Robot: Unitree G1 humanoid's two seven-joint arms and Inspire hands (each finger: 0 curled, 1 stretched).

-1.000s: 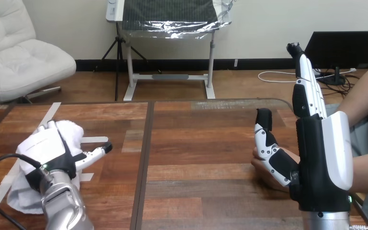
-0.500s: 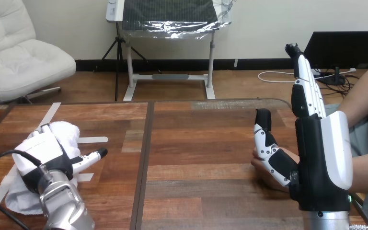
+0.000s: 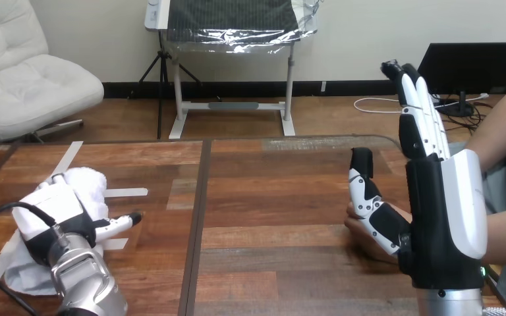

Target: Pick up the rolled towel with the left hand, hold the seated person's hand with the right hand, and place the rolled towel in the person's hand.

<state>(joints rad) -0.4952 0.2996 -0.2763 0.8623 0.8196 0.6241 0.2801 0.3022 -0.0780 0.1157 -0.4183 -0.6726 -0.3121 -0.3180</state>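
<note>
Under the left hand point(image 3: 53, 207) the rolled towel point(image 3: 91, 183) slants away rightward.

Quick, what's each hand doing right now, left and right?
The left hand is on the rolled towel; its grip cannot be told.
The right hand is open, fingers straight up, beside the person's hand, not curled round it.

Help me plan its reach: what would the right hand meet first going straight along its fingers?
Looks free: the right hand points its straight fingers up and forward over the wooden table. The person's arm runs beside them, depth unclear.
</note>
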